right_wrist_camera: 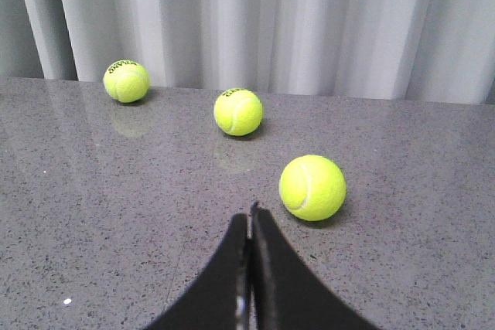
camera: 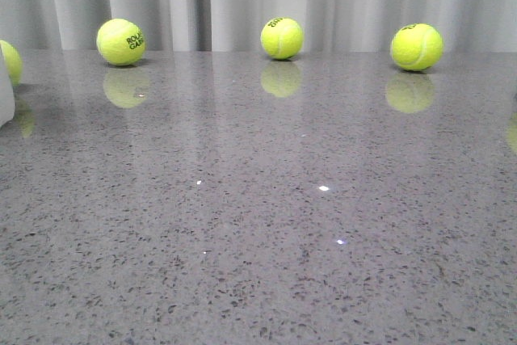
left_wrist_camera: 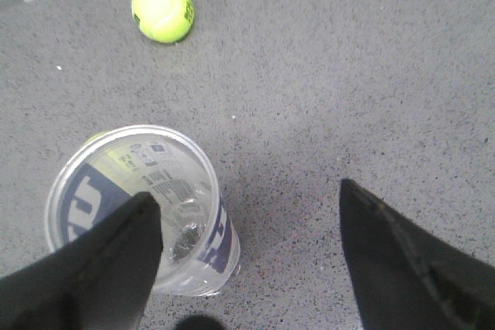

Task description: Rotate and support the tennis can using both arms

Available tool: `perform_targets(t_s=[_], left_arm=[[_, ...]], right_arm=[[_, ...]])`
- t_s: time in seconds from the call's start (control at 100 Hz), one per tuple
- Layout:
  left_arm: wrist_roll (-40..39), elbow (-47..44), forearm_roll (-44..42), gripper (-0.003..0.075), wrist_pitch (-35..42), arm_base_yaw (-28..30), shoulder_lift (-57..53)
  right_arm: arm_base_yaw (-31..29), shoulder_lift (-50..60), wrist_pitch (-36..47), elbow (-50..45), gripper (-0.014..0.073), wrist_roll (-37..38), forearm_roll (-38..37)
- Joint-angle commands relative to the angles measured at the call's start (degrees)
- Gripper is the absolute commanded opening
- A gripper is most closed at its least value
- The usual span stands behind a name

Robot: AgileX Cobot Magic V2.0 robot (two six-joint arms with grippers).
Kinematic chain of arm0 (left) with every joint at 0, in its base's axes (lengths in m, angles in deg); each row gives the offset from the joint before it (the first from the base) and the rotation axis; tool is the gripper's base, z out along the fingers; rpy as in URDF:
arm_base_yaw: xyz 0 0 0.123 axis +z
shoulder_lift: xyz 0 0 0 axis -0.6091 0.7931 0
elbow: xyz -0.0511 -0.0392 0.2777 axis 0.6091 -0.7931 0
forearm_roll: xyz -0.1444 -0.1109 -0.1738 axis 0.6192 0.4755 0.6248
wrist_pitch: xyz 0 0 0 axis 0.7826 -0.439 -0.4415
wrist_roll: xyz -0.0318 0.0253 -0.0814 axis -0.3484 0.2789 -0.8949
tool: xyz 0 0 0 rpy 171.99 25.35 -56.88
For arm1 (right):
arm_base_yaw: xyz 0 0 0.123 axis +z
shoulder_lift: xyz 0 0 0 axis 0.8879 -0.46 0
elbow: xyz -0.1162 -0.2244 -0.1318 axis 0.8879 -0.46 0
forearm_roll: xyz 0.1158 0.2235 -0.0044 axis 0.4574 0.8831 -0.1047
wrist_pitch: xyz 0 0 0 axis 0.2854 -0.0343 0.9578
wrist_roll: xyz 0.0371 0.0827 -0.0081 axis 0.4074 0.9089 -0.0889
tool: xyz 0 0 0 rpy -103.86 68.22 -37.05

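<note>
While the clear plastic tennis can (left_wrist_camera: 143, 210) stands upright on the grey speckled tabletop (left_wrist_camera: 348, 75), the spread left hand (left_wrist_camera: 251, 226) should shift toward nine o'clock to straddle it, the right hand (right_wrist_camera: 250, 226) being clenched empty.

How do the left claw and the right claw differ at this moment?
The left claw is partly open, while the right claw is shut with its fingers pressed together. The left claw hangs beside the standing tennis can, one finger overlapping its rim; the right claw has only tennis balls ahead. Both are black, hold nothing, and sit above the grey table.
</note>
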Motion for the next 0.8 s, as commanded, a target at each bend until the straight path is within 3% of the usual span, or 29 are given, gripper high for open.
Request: perform_targets(t_s=[0.0,0.26,0.79], left_arm=[[-1.1,0.4,1.6,0.0473,3.4,-0.1,-4.1],[-3.4,-11.8,1.3,0.0473,12.4,-0.1,-17.5],[-5.4,-50.7,2.2,0.0473,42.0,-0.1,-47.9]], right_arm=[[-0.2,-0.2,5.0,1.5,-0.0068,0.0,0.0],[-0.2,-0.2,5.0,1.5,-0.0068,0.0,0.0],[-0.2,-0.2,5.0,1.5,-0.0068,0.0,0.0]])
